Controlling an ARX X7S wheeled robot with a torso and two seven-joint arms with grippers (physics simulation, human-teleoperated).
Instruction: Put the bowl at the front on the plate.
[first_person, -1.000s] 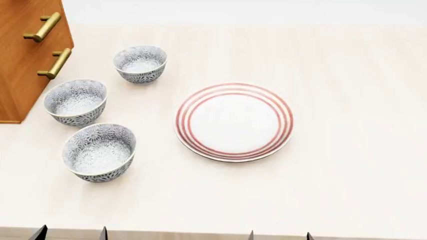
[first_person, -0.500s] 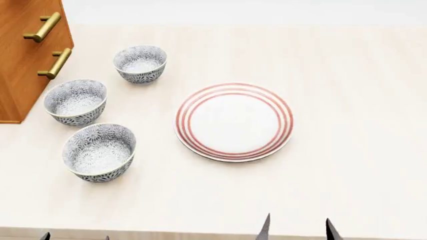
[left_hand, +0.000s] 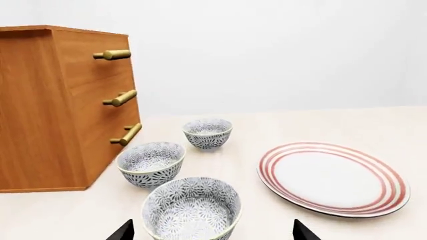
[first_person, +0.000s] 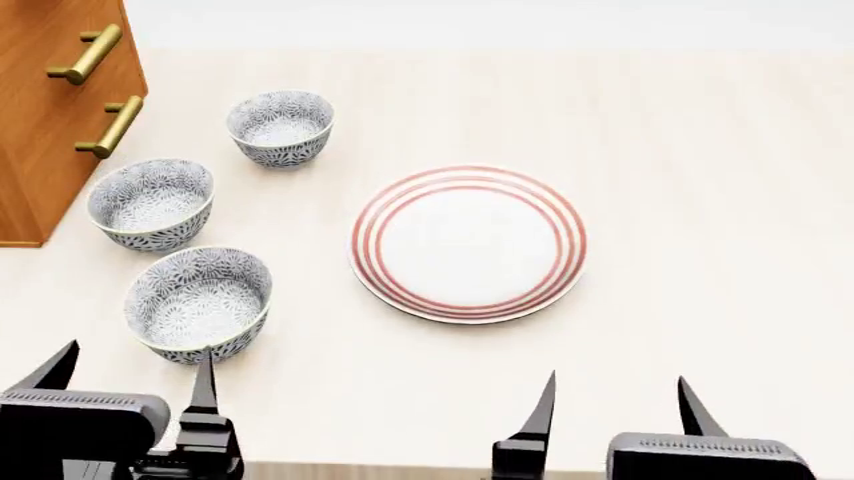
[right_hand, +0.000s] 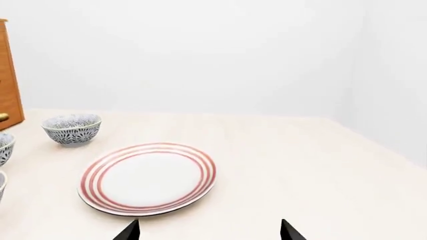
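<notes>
Sitting at lower left of the head view, the small white bowl with blue-grey floral pattern (first_person: 199, 303), apart from the wide white red-ringed plate (first_person: 469, 243) at centre. Hovering just below the bowl, left gripper (first_person: 131, 376), jaws spread; right gripper (first_person: 617, 402) likewise spread, empty.

Three bowls line up left of the plate (first_person: 469, 244), the front bowl (first_person: 199, 304) nearest the robot.
</notes>
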